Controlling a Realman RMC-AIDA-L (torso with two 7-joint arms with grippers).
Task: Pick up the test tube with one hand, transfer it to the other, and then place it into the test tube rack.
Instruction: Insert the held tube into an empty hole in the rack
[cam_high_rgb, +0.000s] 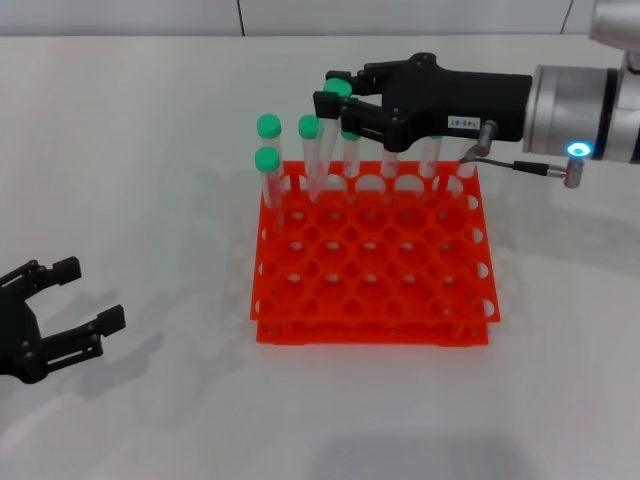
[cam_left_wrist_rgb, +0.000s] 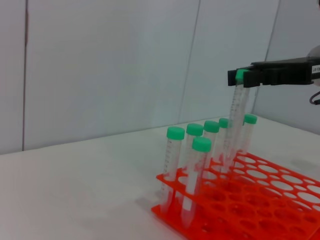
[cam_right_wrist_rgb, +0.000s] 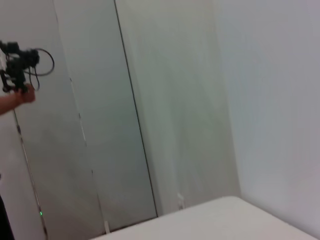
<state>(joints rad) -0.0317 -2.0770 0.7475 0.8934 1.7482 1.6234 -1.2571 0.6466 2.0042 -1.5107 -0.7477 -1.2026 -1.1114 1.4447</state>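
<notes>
My right gripper (cam_high_rgb: 336, 92), black with a white label and a blue ring light on its wrist, is shut on the green cap of the test tube (cam_high_rgb: 331, 140). It holds the tube nearly upright over the back row of the orange-red test tube rack (cam_high_rgb: 370, 335). In the left wrist view the gripper (cam_left_wrist_rgb: 241, 76) holds the tube (cam_left_wrist_rgb: 234, 120), whose lower end reaches the rack (cam_left_wrist_rgb: 250, 205) top tier. My left gripper (cam_high_rgb: 88, 295), black and unlabelled, is open and empty at the near left, above the table.
Several other green-capped tubes (cam_high_rgb: 268, 160) stand in the rack's back row and back left corner; they also show in the left wrist view (cam_left_wrist_rgb: 175, 150). A small silver cable plug (cam_high_rgb: 572, 172) hangs under my right wrist. The right wrist view shows walls, a table corner and a person's arm with a black device.
</notes>
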